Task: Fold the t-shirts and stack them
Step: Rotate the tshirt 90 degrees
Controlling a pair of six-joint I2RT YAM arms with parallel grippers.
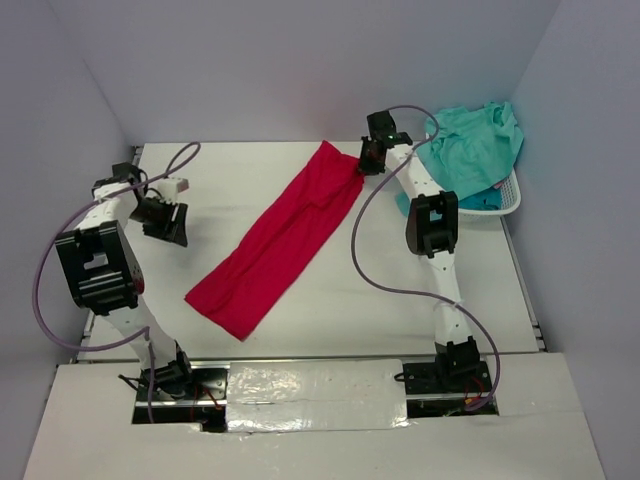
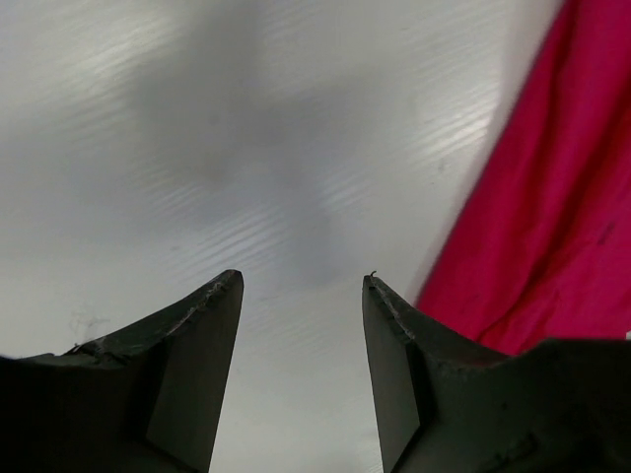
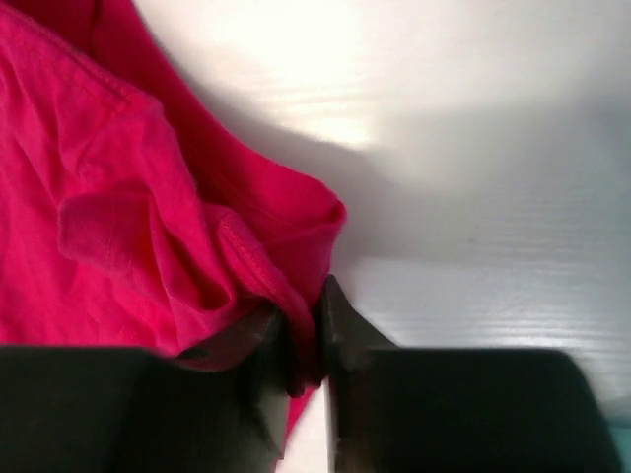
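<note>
On table (image 1: 330, 320): one red t-shirt (image 1: 280, 240), corner pinched by right end effector (image 3: 304, 320) (left end effector (image 2: 303, 281) agape).

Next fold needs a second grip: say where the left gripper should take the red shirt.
Probably the near end's left corner of the red shirt, approached from the left by the left gripper: the strip lies flat, and the right gripper pinches its far end.

No writing, label, brand or number can be read in any view (the crimson t-shirt (image 1: 280, 240) is plain cloth, and any mark on the black arm housing (image 1: 95, 265) at eight o'clock is too small to tell).
</note>
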